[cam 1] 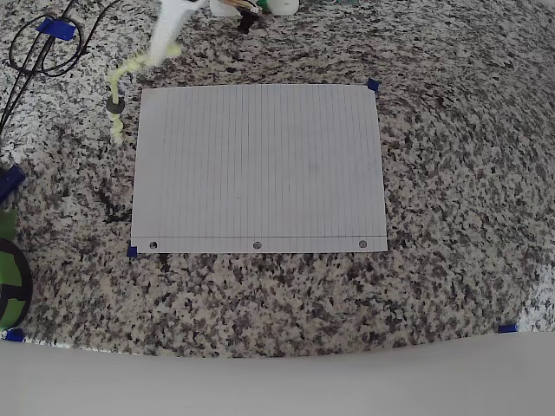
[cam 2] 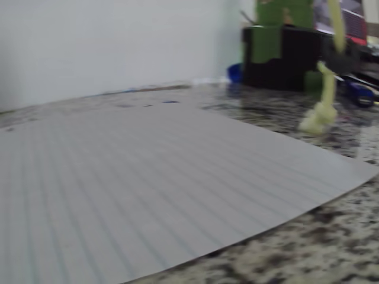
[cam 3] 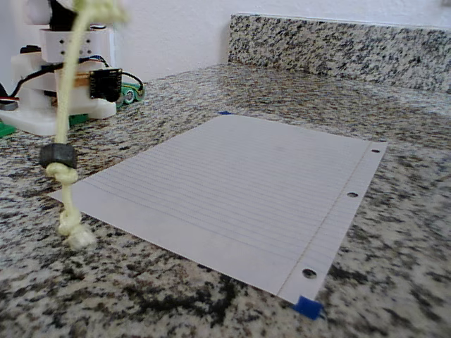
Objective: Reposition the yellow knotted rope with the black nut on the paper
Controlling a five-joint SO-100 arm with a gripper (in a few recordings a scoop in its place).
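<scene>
The yellow knotted rope (cam 1: 119,82) hangs from my white gripper (cam 1: 164,42), which is shut on its upper end just beyond the paper's far left corner in the overhead view. The black nut (cam 1: 114,106) sits low on the rope, above the bottom knot. In the fixed view the rope (cam 3: 65,91) drops straight down, the nut (cam 3: 57,155) rests on a knot, and the frayed end (cam 3: 76,237) is at the counter beside the paper's near left corner. The paper (cam 1: 258,166) lies flat and bare. In the wrist view the rope (cam 2: 323,97) dangles right of the paper (cam 2: 148,177).
Black cables (cam 1: 43,48) loop at the far left of the granite counter. Blue tape bits (cam 1: 373,85) mark the paper's corners. A green and black object (cam 1: 9,277) sits at the left edge. The white robot base (cam 3: 63,77) stands behind the rope, and a granite backsplash (cam 3: 338,49) stands behind the counter.
</scene>
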